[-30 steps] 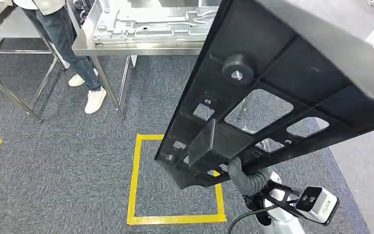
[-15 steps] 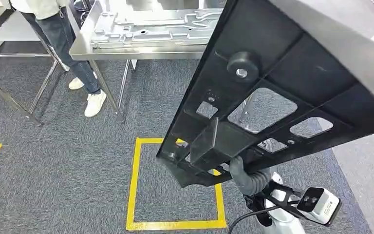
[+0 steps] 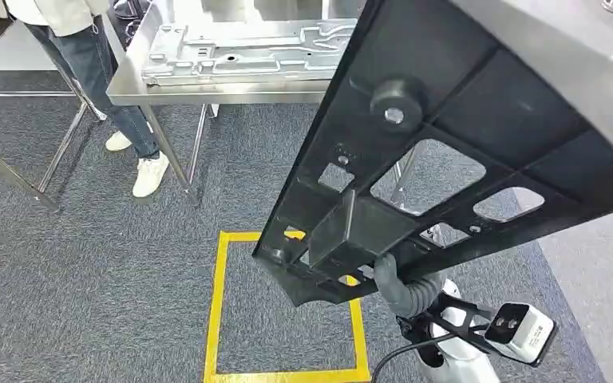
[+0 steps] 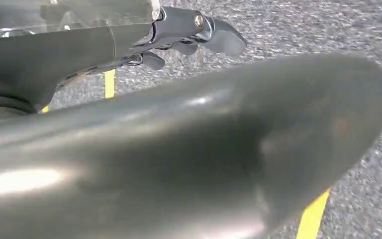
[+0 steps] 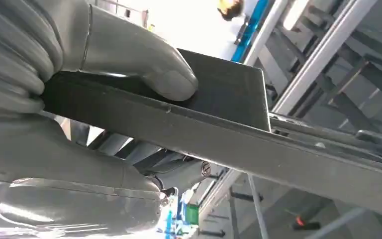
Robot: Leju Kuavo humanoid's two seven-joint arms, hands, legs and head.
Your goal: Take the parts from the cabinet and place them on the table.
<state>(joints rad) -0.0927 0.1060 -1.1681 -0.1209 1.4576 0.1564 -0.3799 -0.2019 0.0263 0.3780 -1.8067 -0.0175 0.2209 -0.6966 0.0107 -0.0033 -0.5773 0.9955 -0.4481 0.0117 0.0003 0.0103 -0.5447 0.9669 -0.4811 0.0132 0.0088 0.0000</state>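
Black panel: a long black part (image 3: 415, 159) with cut-out windows, a round knob and a boxy block on its underside is held tilted across the head view, running from 6 o'clock up to 2 o'clock.
Right robot hand: the right robot hand (image 5: 79, 89) is closed on the panel's edge; in the right wrist view the thick grey thumb (image 5: 144, 59) is pressed flat on one face and the rest of the hand is wrapped under the other. In the head view its grey ribbed cover (image 3: 403, 291) is seen just beneath the panel's lower end.
Left robot hand: the left robot hand (image 4: 199, 35) is seen in the left wrist view above the carpet; nothing is seen in it, but whether its dark fingers are spread or curled cannot be told.
Surface: a steel surface (image 3: 207, 89) stands at 11 o'clock, its right end overlapped by the held panel in the view.
Metal plate: a grey pressed metal plate (image 3: 247, 52) lies flat on the surface.
Floor: grey carpet (image 3: 88, 271) is marked with a yellow taped square (image 3: 217, 319) at 6 o'clock, partly under the panel's lower end.
Person: a person's legs in jeans and white shoes (image 3: 150, 174) are seen at 10 o'clock, just beside the surface's leg.
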